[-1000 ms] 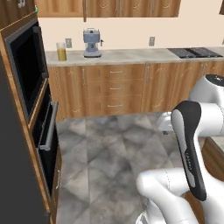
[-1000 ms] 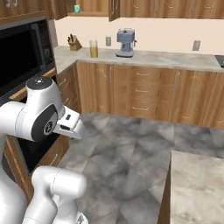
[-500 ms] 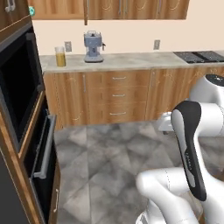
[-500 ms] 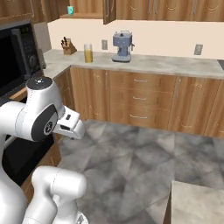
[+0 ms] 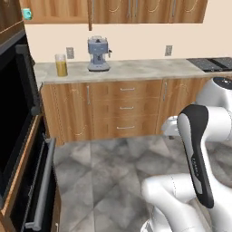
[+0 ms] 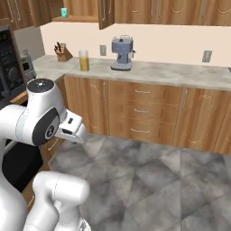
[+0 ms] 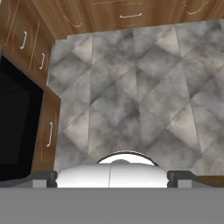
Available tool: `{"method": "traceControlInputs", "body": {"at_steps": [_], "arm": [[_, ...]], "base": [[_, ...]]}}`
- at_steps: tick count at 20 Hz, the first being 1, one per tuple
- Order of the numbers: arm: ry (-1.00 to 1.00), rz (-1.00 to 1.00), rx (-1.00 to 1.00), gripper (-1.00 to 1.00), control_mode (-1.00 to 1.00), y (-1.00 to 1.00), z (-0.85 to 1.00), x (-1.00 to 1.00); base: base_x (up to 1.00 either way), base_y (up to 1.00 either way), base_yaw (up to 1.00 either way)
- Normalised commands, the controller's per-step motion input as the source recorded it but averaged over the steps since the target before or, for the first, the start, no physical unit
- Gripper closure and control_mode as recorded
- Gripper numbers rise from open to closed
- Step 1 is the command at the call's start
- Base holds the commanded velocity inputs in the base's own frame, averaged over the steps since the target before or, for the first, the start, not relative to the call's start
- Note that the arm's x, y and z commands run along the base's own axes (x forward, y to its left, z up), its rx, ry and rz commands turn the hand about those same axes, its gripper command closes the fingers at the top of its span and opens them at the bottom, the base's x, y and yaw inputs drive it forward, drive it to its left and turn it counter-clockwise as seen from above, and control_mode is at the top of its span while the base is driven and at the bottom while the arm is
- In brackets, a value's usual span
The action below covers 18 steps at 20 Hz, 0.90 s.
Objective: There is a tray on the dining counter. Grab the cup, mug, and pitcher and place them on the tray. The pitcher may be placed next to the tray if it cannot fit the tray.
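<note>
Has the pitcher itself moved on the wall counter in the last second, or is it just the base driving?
No. The pitcher keeps its place left of the coffee machine on the wall counter; the whole view shifted, so the base moved.

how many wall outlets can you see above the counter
2. One outlet sits between the pitcher and the coffee machine; the other outlet is further right. More may be hidden outside the views.
</note>
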Motion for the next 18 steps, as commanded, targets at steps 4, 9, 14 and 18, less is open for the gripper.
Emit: {"method": "traceControlInputs", "body": {"at_steps": [4,9,14,18], "arm": [[0.00,0.00,0.00,-1.00,1.00,0.00,0.00,0.00],[0.00,0.00,0.00,-1.00,1.00,0.00,0.00,0.00],[0.00,0.00,0.00,-1.00,1.00,0.00,0.00,0.00],[0.00,0.00,0.00,-1.00,1.00,0.00,0.00,0.00]], "base": [[0.81,0.22,0.00],[0.83,0.23,0.00],[0.84,0.24,0.00],[0.82,0.24,0.00]]}}
